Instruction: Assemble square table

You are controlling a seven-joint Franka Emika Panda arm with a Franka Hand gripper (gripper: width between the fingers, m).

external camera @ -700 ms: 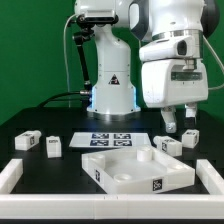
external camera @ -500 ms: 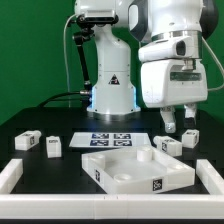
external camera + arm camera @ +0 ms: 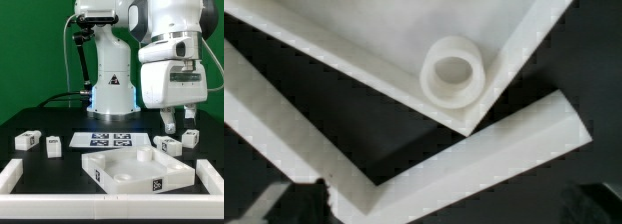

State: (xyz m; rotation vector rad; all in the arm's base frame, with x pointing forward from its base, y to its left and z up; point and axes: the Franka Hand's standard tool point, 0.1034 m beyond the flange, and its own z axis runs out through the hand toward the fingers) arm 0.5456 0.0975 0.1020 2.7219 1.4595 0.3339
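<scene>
Square table slab (image 3: 125, 180) lies on black tabletop (image 3: 55, 125), green backdrop (image 3: 30, 50) behind.

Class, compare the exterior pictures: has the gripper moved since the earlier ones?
No. The gripper keeps its place above and to the exterior view's right of the marker board.

White slab (image 3: 130, 165) and white legs (image 3: 52, 146) carry black-and-white square tags on a black table (image 3: 62, 166)

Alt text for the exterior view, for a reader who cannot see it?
An open gripper hangs above two white legs on the exterior view's right. The recessed square tabletop lies front centre, two more legs on the left.
</scene>
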